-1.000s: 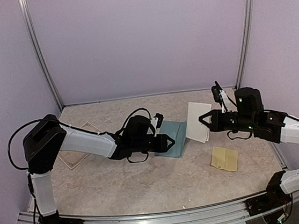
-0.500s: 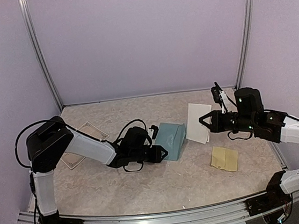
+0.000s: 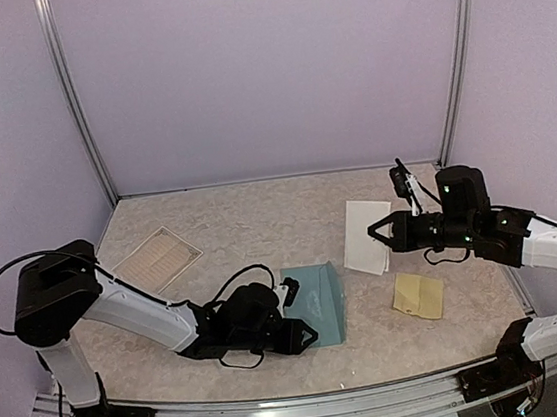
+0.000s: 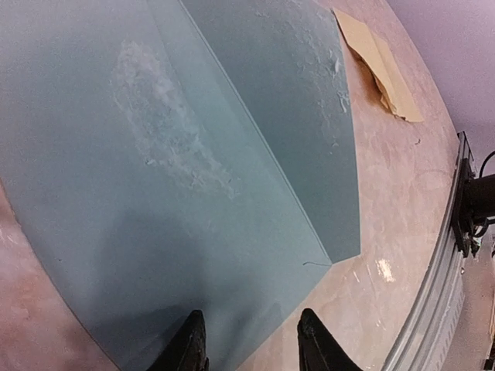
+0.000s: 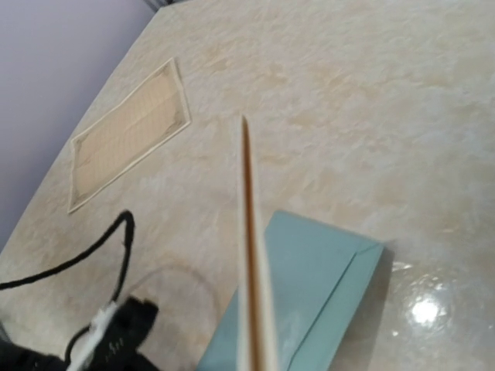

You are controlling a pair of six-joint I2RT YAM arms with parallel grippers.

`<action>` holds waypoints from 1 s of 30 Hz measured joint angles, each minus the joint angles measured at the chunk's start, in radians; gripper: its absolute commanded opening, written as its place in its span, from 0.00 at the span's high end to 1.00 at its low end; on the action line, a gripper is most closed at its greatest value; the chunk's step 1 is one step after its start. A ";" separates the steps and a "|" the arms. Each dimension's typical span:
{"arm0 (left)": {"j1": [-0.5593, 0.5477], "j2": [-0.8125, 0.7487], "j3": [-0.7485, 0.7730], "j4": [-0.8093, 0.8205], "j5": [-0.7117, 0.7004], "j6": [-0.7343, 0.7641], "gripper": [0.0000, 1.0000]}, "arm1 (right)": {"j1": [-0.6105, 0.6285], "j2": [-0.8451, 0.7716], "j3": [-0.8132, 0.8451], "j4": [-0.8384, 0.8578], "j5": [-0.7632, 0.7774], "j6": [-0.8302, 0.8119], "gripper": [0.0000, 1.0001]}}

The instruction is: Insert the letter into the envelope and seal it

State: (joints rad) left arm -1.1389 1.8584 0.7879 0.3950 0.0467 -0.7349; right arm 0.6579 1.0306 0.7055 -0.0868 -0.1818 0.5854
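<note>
The teal envelope (image 3: 316, 303) lies on the table near the front, its flap folded out to the right. It fills the left wrist view as the envelope (image 4: 193, 154). My left gripper (image 3: 308, 338) sits low at the envelope's near-left corner. In the left wrist view the left gripper (image 4: 251, 317) has its jaws apart, one tip over the paper and one over the table beside its edge. My right gripper (image 3: 375, 232) is shut on the white letter (image 3: 367, 237) and holds it up right of the envelope. The right wrist view shows the letter (image 5: 251, 270) edge-on above the envelope (image 5: 325, 270).
A yellow-tan sticker sheet (image 3: 418, 295) lies right of the envelope, also seen as the sticker sheet (image 4: 379, 62). A tan patterned sheet (image 3: 157, 260) lies at the left. The left arm's black cable (image 5: 69, 263) loops over the table. A metal rail (image 3: 281, 409) runs along the front edge.
My left gripper has pulled back toward the front edge, and the envelope came with it and now lies flatter. The right gripper and letter barely moved.
</note>
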 measured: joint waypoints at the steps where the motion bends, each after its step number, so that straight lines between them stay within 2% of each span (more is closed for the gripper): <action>1: -0.022 -0.006 -0.002 -0.011 -0.004 -0.021 0.62 | 0.000 0.000 0.000 -0.002 -0.011 0.000 1.00; 6: -0.096 -0.051 -0.002 -0.099 -0.040 -0.088 0.61 | 0.000 0.004 0.000 -0.025 -0.086 0.000 1.00; 10: -0.100 -0.134 -0.002 -0.174 -0.080 -0.114 0.55 | 0.000 0.032 0.005 -0.058 -0.164 0.012 1.00; 14: -0.064 -0.233 0.005 -0.213 -0.108 -0.129 0.52 | 0.008 0.078 0.010 -0.091 -0.209 0.046 1.00; 20: 0.029 -0.248 0.004 -0.223 -0.103 -0.140 0.44 | 0.028 0.179 0.038 -0.121 -0.235 0.091 1.00; 30: 0.095 -0.247 -0.056 -0.209 -0.029 -0.145 0.46 | 0.040 0.335 0.075 -0.151 -0.270 0.137 1.00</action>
State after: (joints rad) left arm -1.0439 1.6115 0.7315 0.1856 0.0181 -0.8795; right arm 0.6983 1.3651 0.7803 -0.2379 -0.4522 0.7219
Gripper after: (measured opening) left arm 0.546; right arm 0.003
